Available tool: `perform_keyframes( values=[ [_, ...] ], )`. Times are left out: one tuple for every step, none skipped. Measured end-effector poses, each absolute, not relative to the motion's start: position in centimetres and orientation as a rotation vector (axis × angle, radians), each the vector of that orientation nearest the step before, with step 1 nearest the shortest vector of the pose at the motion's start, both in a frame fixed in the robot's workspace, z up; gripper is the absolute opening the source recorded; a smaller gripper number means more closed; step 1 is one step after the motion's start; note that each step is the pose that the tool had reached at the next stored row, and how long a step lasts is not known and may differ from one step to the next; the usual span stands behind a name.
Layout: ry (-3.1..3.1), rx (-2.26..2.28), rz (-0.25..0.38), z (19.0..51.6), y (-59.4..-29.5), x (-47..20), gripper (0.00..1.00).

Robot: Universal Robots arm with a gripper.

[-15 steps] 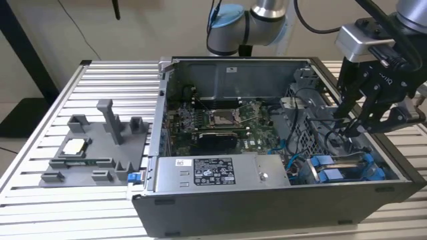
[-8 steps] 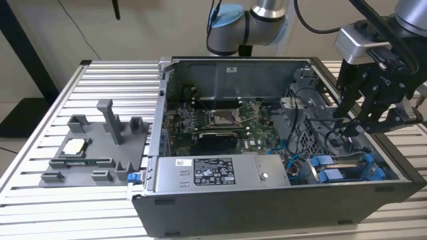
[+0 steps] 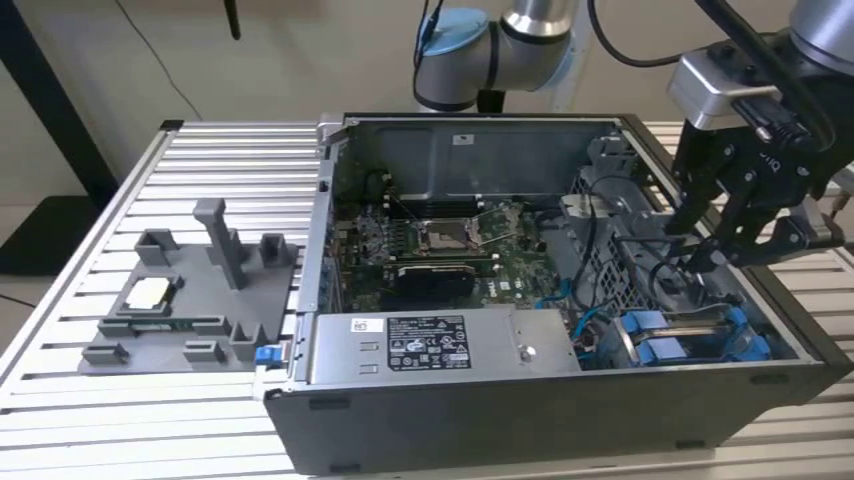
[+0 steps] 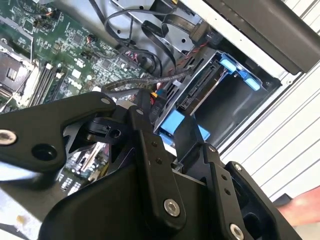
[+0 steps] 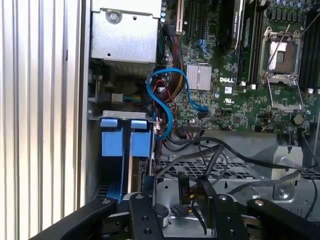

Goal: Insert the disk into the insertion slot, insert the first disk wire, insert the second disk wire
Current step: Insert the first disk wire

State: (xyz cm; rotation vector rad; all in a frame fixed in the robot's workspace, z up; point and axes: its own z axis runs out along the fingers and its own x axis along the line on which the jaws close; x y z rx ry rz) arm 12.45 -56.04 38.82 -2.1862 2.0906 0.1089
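Note:
The open computer case [image 3: 534, 400] lies on a slatted table. At its corner toward the exterior view's right is the insertion slot [image 3: 627, 345], a grey bay with blue tabs [image 5: 125, 137]. The disk [image 3: 697, 322] sits in it in its blue carrier, its connector edge [image 4: 199, 82] facing the cables. My gripper [image 3: 705, 262] hangs beside the slot, over the loose cables. Its fingers are open near the black plug of a disk wire [image 5: 183, 190], whose leads trail back over the cage. In the second wrist view the gripper [image 4: 162, 112] is open and empty a short way from the disk's connector edge.
A grey power supply box [image 3: 427, 345] with stickers fills the case's near side, and the green motherboard [image 3: 441, 240] lies behind it. Loose black cables [image 5: 215, 150] and a blue cable [image 5: 160, 100] cross beside the perforated cage [image 5: 225, 170]. A grey fixture [image 3: 187, 300] stands on the table [image 3: 200, 150].

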Motion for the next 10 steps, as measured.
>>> perform_keyframes(
  values=[
    [2.09, -2.185, 0.11, 38.81, -56.03, 12.4, 0.47],
    [2.088, -2.183, 0.111, 38.79, -56.02, 12.35, 0.47],
    [2.086, -2.182, 0.113, 38.77, -56.03, 12.3, 0.47],
    [2.084, -2.18, 0.114, 38.73, -56.03, 12.26, 0.47],
    [2.082, -2.178, 0.116, 38.7, -56.04, 12.26, 0.47],
    [2.081, -2.177, 0.116, 38.7, -56.03, 12.26, 0.47],
    [2.081, -2.177, 0.115, 38.69, -56.03, 12.26, 0.45],
    [2.081, -2.177, 0.115, 38.69, -56.03, 12.26, 0.45],
    [2.081, -2.176, 0.115, 38.69, -56.03, 12.25, 0.38],
    [2.081, -2.177, 0.115, 38.69, -56.03, 12.25, 0.32]
  ],
)
